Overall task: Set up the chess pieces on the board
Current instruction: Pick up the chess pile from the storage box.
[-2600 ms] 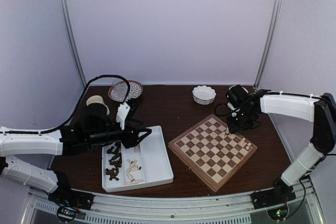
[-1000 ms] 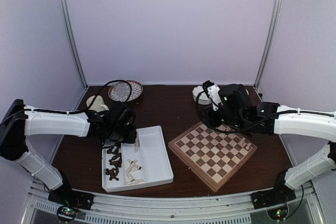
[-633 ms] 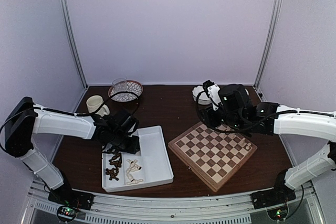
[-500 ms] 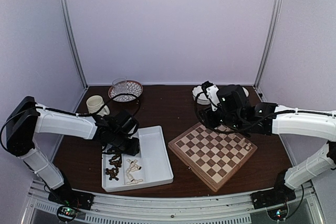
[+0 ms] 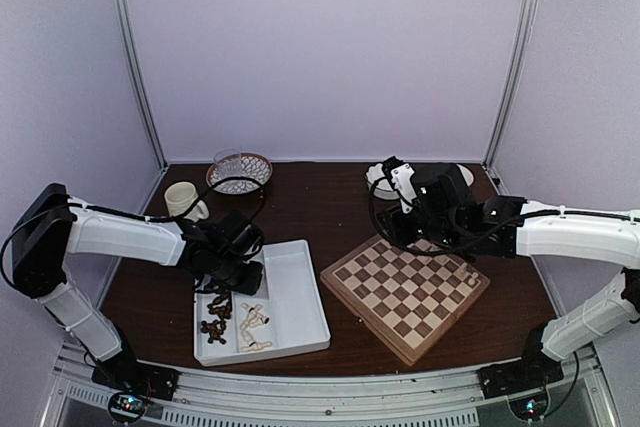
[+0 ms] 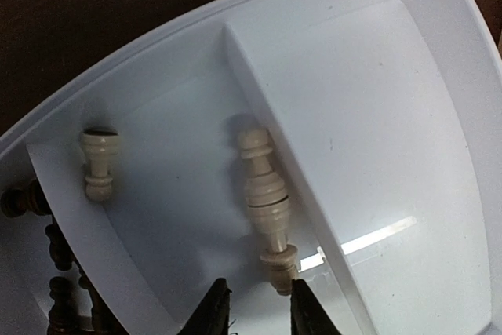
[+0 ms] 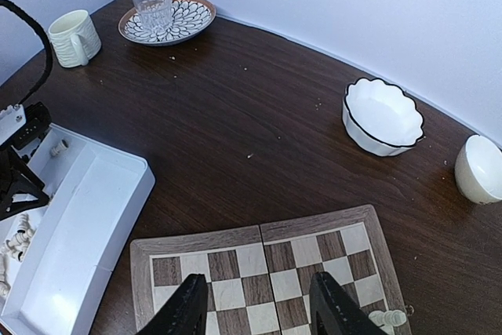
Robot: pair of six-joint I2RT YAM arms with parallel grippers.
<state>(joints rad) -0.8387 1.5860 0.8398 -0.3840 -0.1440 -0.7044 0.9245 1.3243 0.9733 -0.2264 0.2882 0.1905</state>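
The board (image 5: 405,287) lies right of centre, and shows in the right wrist view (image 7: 259,272). Cream chess pieces stand near its right corner (image 5: 470,271) (image 7: 388,318). More cream pieces (image 5: 255,322) and dark ones (image 5: 215,312) lie in the white tray (image 5: 300,312). My left gripper (image 5: 240,275) (image 6: 260,315) is open, low in the tray. A lying cream piece (image 6: 263,202) points its top between the fingertips, close to the right one. A smaller cream piece (image 6: 100,164) lies to the left. My right gripper (image 5: 400,234) (image 7: 259,307) is open and empty above the board's far corner.
Two white bowls (image 7: 382,115) (image 7: 478,169) stand behind the board. A cream mug (image 5: 183,197) and a patterned plate holding a glass (image 5: 238,169) stand at the back left. The tray's divider (image 6: 274,115) runs just right of the lying piece.
My left gripper has come down into the tray toward the lying cream piece. My right gripper moved from the board's right corner to its far corner, then stayed nearly still.
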